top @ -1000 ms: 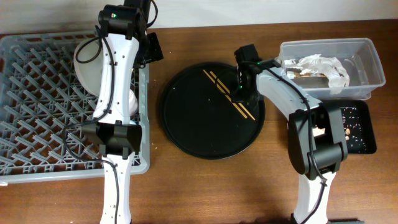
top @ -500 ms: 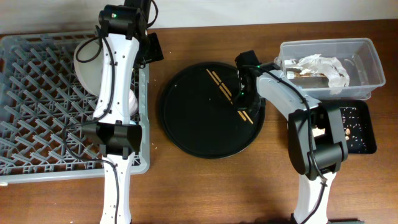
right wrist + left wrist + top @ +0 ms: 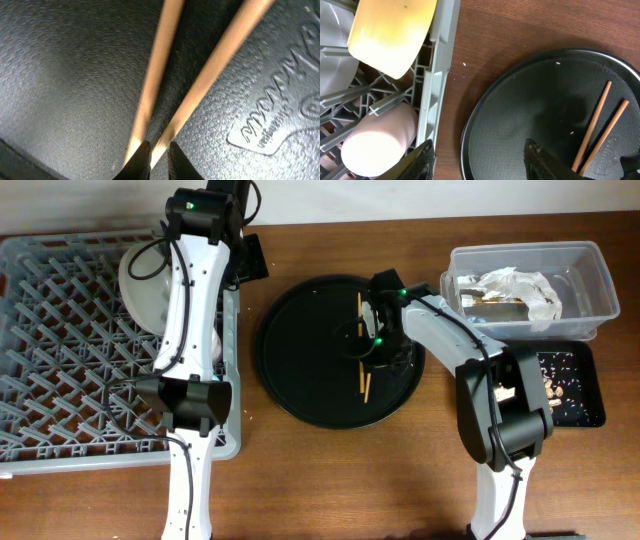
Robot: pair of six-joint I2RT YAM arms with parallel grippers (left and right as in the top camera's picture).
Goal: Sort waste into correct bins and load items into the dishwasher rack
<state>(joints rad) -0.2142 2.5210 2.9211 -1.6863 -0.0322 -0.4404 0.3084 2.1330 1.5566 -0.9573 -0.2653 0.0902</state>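
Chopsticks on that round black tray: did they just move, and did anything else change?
The two chopsticks swung from a slant to nearly straight up-and-down in the overhead view, on the round tray, while the right gripper shifted left and toward the robot's base. Whether it grips them is unclear. The rack and the clear tub look unchanged.

Round blk tray [image 3: 65, 80] matt pebbled plastic, chopsticks [image 3: 156, 65] smooth wood, rack [image 3: 60, 340] grey plastic, table [image 3: 530, 25] wood grain.
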